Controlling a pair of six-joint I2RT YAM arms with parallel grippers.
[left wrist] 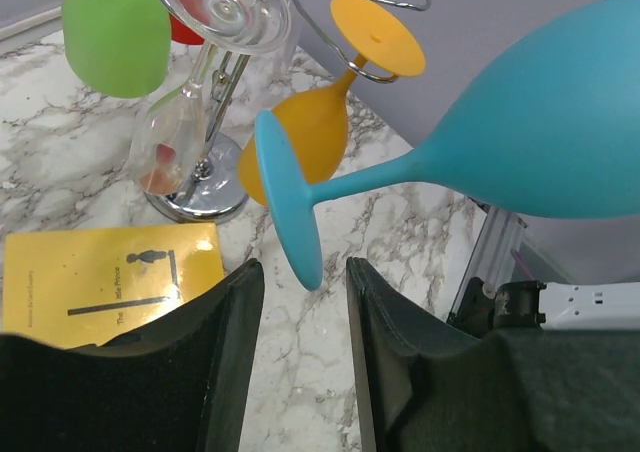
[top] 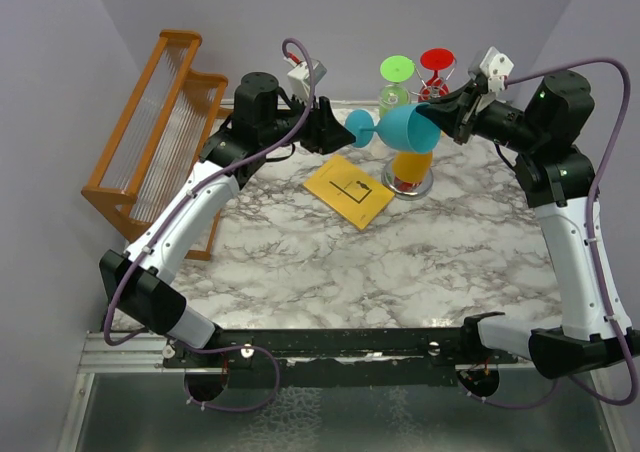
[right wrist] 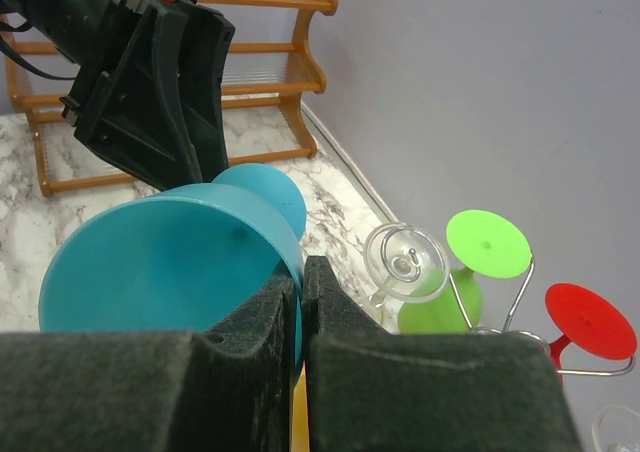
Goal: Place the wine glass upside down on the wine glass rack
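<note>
The blue wine glass (top: 405, 127) lies on its side in the air beside the silver wire rack (top: 420, 185). My right gripper (top: 440, 112) is shut on the rim of its bowl (right wrist: 160, 262). My left gripper (top: 338, 130) is open. The glass's round foot (left wrist: 290, 207) hangs edge-on just at the left gripper's fingertips (left wrist: 240, 282), touching neither. The rack's shiny base (left wrist: 200, 197) and curled wire arms (right wrist: 505, 307) show in the wrist views. Green (top: 396, 70), red (top: 437, 60), orange (top: 410, 165) and clear (left wrist: 225, 7) glasses hang upside down on it.
An orange-brown wooden slatted rack (top: 150, 122) stands at the back left. A yellow book (top: 350, 190) lies on the marble table (top: 330, 272) just left of the wire rack's base. The purple wall is close behind the rack.
</note>
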